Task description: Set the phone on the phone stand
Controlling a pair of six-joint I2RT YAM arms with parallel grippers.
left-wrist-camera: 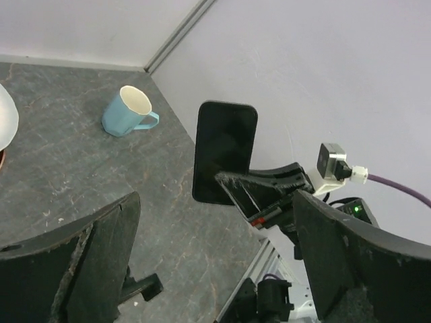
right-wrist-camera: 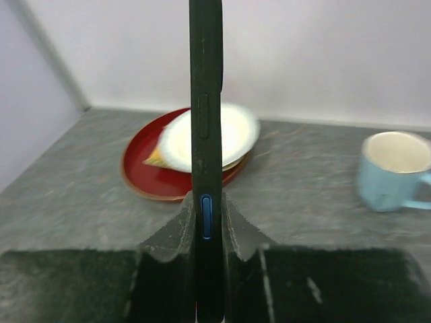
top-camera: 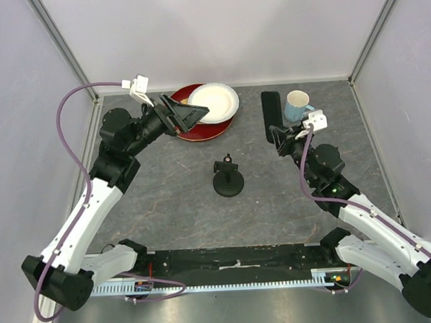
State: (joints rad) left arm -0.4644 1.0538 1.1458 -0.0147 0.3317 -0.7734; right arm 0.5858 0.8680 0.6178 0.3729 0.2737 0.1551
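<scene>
Phone (right-wrist-camera: 205, 134) stands on edge above the table, clamped between the right gripper's (top-camera: 279, 134) 2 fingers, well apart from the phone stand (top-camera: 228, 177). The left gripper (top-camera: 197, 113) is spread wide beside the white plate (top-camera: 216, 100).

Glossy black phone (top-camera: 271, 111) with blue side button (right-wrist-camera: 206, 217); black phone stand (top-camera: 228, 181); pale blue mug (top-camera: 296, 104); white plate (top-camera: 214, 102); red plate (top-camera: 199, 132); mottled grey table (top-camera: 174, 200).
</scene>
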